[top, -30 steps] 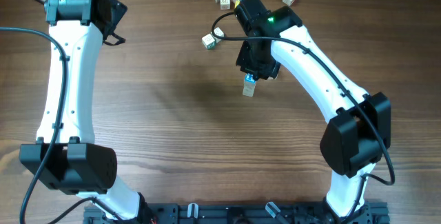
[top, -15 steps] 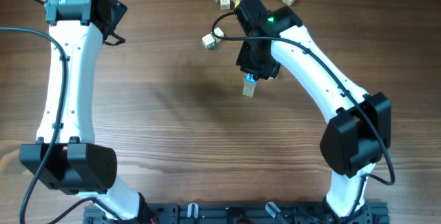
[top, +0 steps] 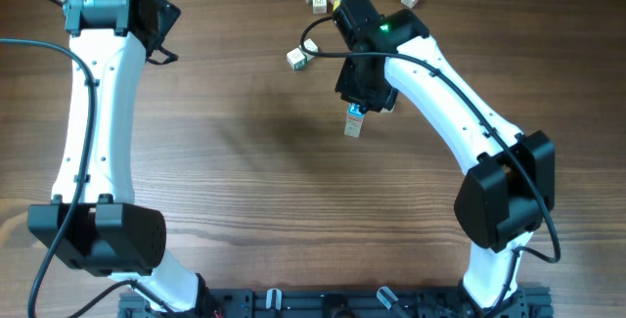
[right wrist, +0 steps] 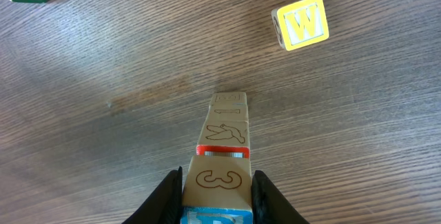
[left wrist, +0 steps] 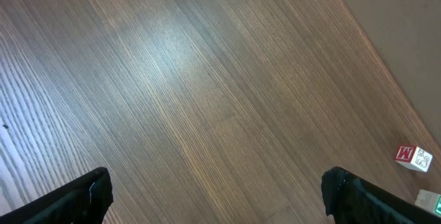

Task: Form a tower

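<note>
Wooden table [top: 245,161] bears the tower [right wrist: 227,131]; right end effector [right wrist: 217,181] grips its top, probably for alignment; left end effector [left wrist: 219,198] gapes empty.

W on yellow cube [right wrist: 300,23], 3 on tower [right wrist: 220,158]

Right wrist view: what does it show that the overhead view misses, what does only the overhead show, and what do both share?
Only right wrist: carved faces on the tower, a 3 and a bird-like figure, and the W on the yellow cube. Only overhead: the left arm, away to the side, and the loose cubes grouped beyond the tower. Both: the tower, with the right jaws closed on its top.
</note>
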